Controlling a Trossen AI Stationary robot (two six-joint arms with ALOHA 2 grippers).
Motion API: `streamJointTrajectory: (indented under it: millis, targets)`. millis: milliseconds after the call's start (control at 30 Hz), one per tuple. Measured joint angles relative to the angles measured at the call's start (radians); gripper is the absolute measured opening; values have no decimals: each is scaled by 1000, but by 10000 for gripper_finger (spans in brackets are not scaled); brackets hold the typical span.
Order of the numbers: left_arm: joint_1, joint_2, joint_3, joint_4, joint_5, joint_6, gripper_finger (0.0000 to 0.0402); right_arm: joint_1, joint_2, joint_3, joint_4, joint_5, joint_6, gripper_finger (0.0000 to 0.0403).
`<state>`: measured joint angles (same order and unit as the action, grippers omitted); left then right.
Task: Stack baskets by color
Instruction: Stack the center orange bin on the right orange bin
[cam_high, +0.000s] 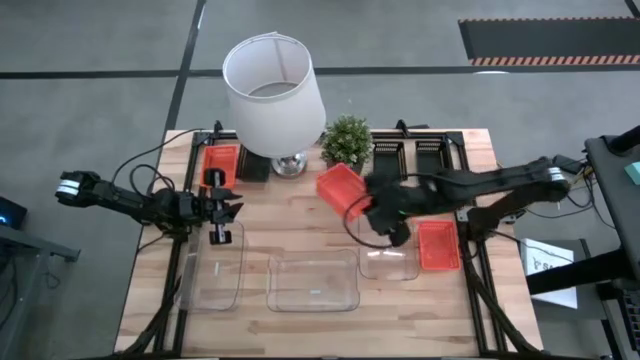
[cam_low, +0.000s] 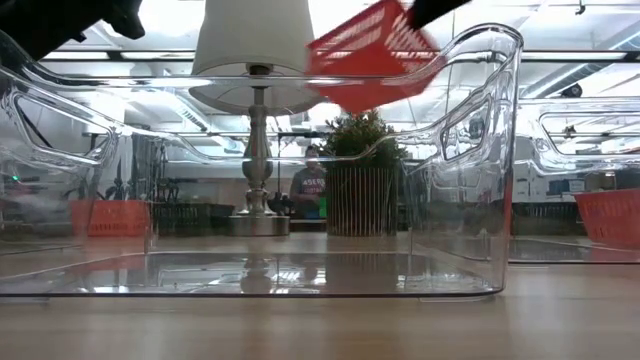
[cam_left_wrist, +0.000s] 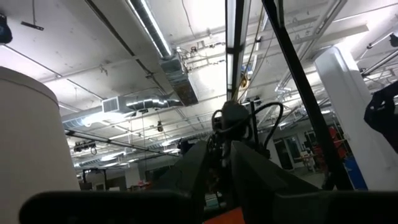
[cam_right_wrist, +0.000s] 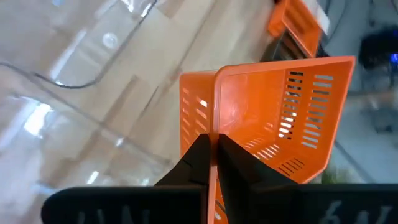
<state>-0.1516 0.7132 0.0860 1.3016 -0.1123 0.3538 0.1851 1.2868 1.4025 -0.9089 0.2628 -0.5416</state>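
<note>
High view shows the right gripper (cam_high: 368, 205) clenched on one thin wall of a red-orange basket (cam_high: 340, 188), lifted and tilted near the table's far edge by the plant (cam_high: 347, 140); it could swing or slip. Left gripper (cam_high: 224, 207), apparently near-closed, waits.

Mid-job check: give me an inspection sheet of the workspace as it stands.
Surface: wooden table.
Job's things: three clear baskets along the front; red baskets at back left and right; black baskets at back right.
Clutter: lamp, plant.
Grippers: right tool shut on a tilted, lifted red basket; left tool above the left clear basket.
Cables: along both arms.
Surroundings: a person far behind.
</note>
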Motion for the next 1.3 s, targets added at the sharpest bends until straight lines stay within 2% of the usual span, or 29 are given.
streamJointTrajectory:
  millis: [100,167,300,400,500,600,900,1100,1300]
  targets:
    - [0,0,0,0,0,-1,58,68,-44,0,-81,36,191,9]
    - [0,0,0,1,0,-5,58,116,-63,0,-159,99,308,9]
    - [0,-1,0,5,0,-6,58,213,-68,26,-407,261,508,9]
    - [0,0,0,21,0,-6,58,265,-54,46,-601,303,715,9]
    - [0,-1,1,34,0,-6,58,286,-41,42,-665,250,909,9]
    - [0,0,1,37,0,-6,58,301,-47,25,-646,132,974,9]
    - [0,-2,1,53,-1,-2,58,363,-72,-49,-661,-29,1201,9]
    - [0,0,1,53,-1,-1,58,450,-94,-123,-660,-83,1371,9]
    - [0,-1,1,60,-1,-1,58,540,-94,-168,-661,-87,1470,9]
